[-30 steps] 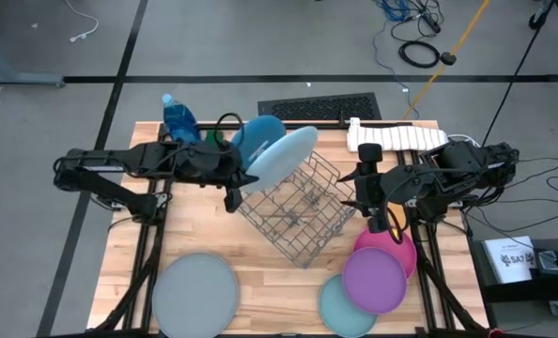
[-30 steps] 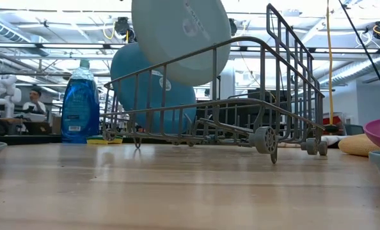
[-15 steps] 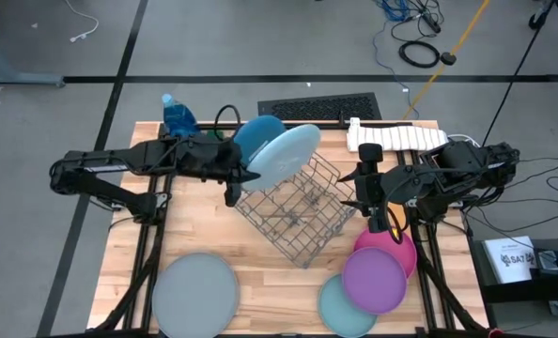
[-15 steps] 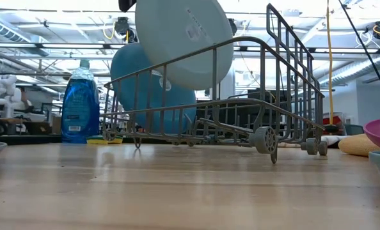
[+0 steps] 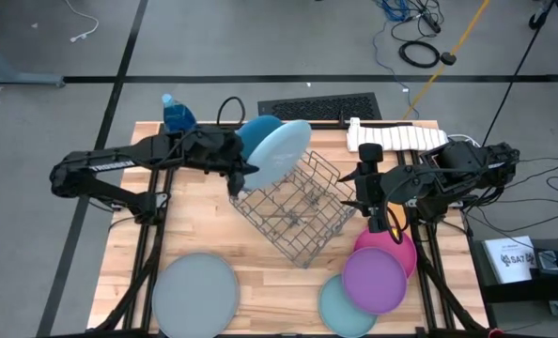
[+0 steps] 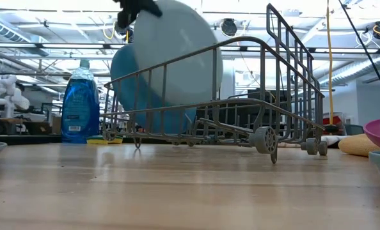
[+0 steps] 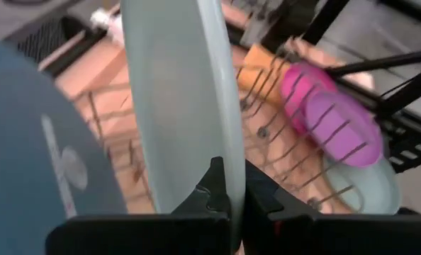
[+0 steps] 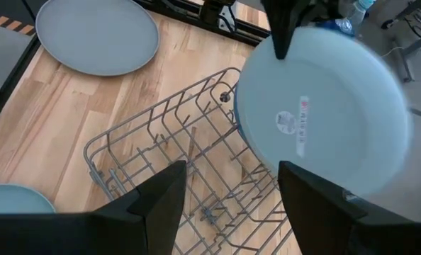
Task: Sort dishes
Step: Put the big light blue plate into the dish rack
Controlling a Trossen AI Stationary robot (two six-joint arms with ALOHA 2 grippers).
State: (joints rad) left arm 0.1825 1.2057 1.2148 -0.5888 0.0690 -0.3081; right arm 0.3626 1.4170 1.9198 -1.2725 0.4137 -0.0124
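Note:
My left gripper (image 5: 240, 175) is shut on a pale blue plate (image 5: 281, 150), which stands nearly on edge over the far left part of the wire rack (image 5: 296, 208). In the low view this plate (image 6: 177, 57) reaches down behind the rack's wires (image 6: 241, 108). A darker blue plate (image 5: 253, 136) stands on edge just behind it, inside the rack. A grey plate (image 5: 196, 293) lies flat near the table's near left corner. Purple (image 5: 375, 279), pink (image 5: 403, 246) and teal (image 5: 333, 308) plates lie stacked at the near right. My right gripper (image 5: 384, 223) hangs part open by the rack's right corner. My left gripper pinches the pale blue plate's rim (image 7: 228, 173) between its two fingers (image 7: 214, 191), one on each face. The fingers come from the table's left, slanting down. The plate stands nearly upright; whether its lower edge rests on the rack's wires, I cannot tell.
A blue soap bottle (image 5: 178, 115) stands at the far left edge, with a yellow-green sponge (image 6: 103, 140) beside it. A black mat (image 5: 321, 108) and a white ribbed piece (image 5: 396, 136) lie along the far edge. Bare wood lies in front of the rack (image 5: 260, 272).
My left gripper has turned and moved a little toward the far edge and down. The pale blue plate has tipped from a slant to nearly upright and has come down into the rack, close in front of the darker blue plate.

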